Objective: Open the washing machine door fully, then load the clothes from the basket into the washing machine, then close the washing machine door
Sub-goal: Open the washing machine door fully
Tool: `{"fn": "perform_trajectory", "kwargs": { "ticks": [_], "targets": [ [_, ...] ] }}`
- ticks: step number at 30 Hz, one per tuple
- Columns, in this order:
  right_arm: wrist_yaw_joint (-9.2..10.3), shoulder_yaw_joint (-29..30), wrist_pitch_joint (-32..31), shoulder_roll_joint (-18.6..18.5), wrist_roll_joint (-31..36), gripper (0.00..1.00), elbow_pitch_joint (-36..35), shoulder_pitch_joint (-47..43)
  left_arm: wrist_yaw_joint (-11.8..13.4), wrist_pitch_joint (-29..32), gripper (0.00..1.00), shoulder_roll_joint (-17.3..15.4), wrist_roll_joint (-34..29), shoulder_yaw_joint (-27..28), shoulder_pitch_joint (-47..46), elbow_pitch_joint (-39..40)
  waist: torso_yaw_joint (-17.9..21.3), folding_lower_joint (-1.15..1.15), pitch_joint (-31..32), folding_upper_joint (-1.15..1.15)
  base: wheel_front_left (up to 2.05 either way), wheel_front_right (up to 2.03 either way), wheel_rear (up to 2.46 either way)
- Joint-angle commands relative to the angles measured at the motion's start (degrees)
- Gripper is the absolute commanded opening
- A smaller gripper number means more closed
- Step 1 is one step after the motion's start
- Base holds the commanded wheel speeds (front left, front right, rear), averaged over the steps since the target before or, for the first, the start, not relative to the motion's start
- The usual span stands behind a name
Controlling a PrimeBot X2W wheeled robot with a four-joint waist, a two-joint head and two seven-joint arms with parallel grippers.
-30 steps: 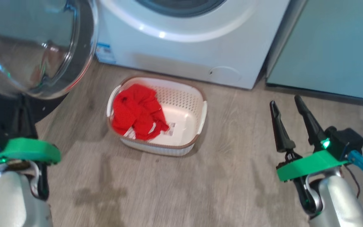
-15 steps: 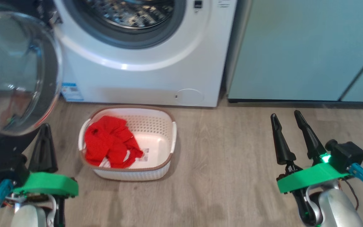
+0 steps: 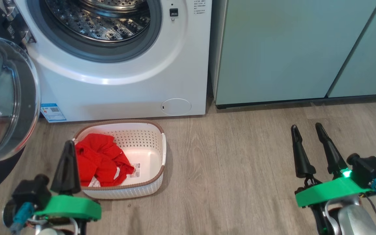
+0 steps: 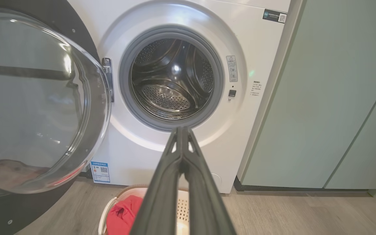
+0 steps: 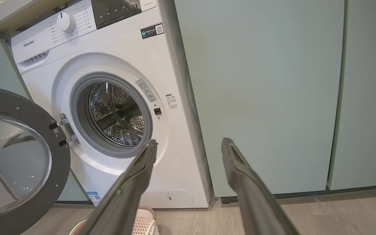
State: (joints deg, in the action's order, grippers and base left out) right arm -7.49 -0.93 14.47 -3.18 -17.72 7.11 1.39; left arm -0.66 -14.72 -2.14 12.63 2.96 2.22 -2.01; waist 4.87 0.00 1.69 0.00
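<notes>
The washing machine [image 3: 109,94] stands at the upper left with its steel drum [image 3: 100,19] showing. The washing machine door [image 3: 2,98] hangs swung out to the left, its clear bowl facing me. The white basket [image 3: 119,122] sits on the floor before the machine, with the red clothes [image 3: 100,160] and a bit of white fabric heaped in its left half. My left gripper [image 3: 68,145] is shut and holds nothing, and its tip overlaps the basket's left edge. In the left wrist view that gripper [image 4: 181,129] points at the drum [image 4: 171,78]. My right gripper [image 3: 305,126] stands open far to the right, over bare floor.
Pale teal cabinets [image 3: 289,49] stand right beside the machine. A small round white flap [image 3: 176,106] sits low on the machine's front. Wooden floor [image 3: 233,169] stretches between the basket and my right gripper. The door [image 5: 15,163] juts out over the floor at the left.
The head camera has swung, bringing more of the drum into the picture. My shut left gripper has come away from the door toward the basket's left edge. The right gripper stays open.
</notes>
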Motion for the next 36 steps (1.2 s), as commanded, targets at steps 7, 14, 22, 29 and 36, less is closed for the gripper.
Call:
{"fn": "perform_trajectory", "kwargs": {
  "ticks": [7,14,22,29,36],
  "targets": [
    [0.0,-1.0,0.5,0.3,0.0,1.0,-2.0,0.4,1.9,-0.3,0.0,-0.7,0.3,-1.4,-0.1,2.3,0.5,0.0,0.3,0.0,0.0,0.0,0.0],
    [0.0,-0.8,0.5,0.3,-0.1,1.0,-1.3,0.3,2.4,-0.3,0.26,-0.7,1.6,-2.1,0.8,2.1,0.6,0.0,0.4,0.0,0.0,0.0,0.0],
    [0.0,0.3,0.5,0.3,0.1,1.0,0.1,0.5,3.0,-0.3,1.0,-0.7,0.4,-2.6,0.8,1.5,0.4,0.0,0.4,0.0,0.0,0.0,0.0],
    [0.0,0.2,0.5,0.3,0.4,1.0,1.1,0.7,2.8,-0.3,1.0,-0.7,0.7,-2.7,1.4,0.8,0.3,0.0,0.5,0.0,0.0,0.0,0.0],
    [0.0,-0.3,0.5,0.3,0.7,1.0,1.5,0.9,3.1,-0.3,1.0,-0.7,0.1,-3.1,1.6,0.3,0.1,0.0,0.7,0.0,0.0,0.0,0.0]
  ]
}}
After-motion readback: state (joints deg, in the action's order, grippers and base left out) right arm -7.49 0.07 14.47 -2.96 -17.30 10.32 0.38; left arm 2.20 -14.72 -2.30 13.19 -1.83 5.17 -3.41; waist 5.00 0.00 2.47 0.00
